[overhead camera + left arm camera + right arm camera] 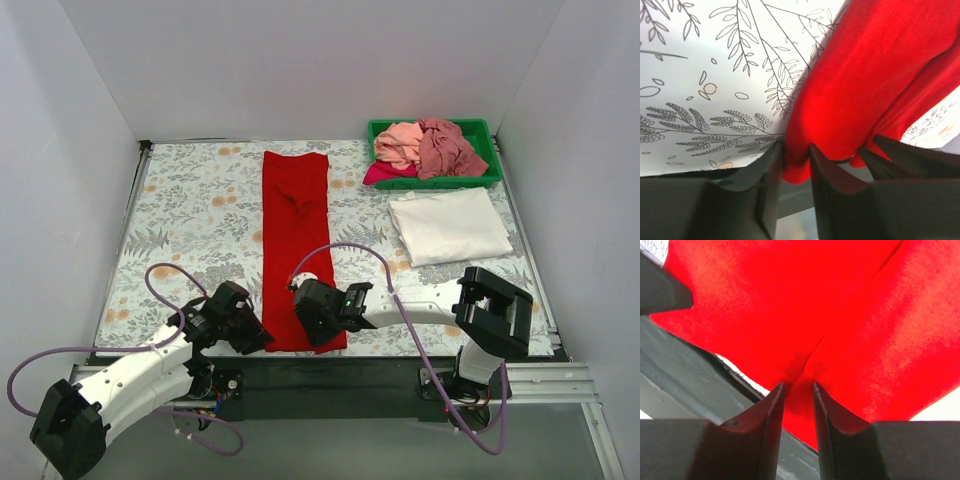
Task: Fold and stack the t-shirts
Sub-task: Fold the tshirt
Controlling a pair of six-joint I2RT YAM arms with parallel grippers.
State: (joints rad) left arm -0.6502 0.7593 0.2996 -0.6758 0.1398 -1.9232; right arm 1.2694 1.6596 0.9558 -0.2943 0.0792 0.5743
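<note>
Left gripper (797, 150) at near table edge, fingers closing on near-left corner of red t-shirt (295, 230). Right gripper (798, 387) likewise closing on near-right hem of same shirt. Red t-shirt lies as long narrow strip down middle of floral table (190, 220). White t-shirt (450, 225) folded flat, right of strip. Green tray (430, 183), far right corner, holds crumpled pink t-shirt (400, 143), dusty rose t-shirt (447, 148), magenta t-shirt (384, 175).

Red shirt (295, 230): bright, plain, no print. Cream shirt (448, 226): off-white, plain. Tray (455, 182): green. In it, a light pink shirt (399, 143), dusty rose shirt (448, 148) & magenta shirt (384, 175). Tablecloth (195, 205): white w/ grey leaf print (plus small orange blotches).
</note>
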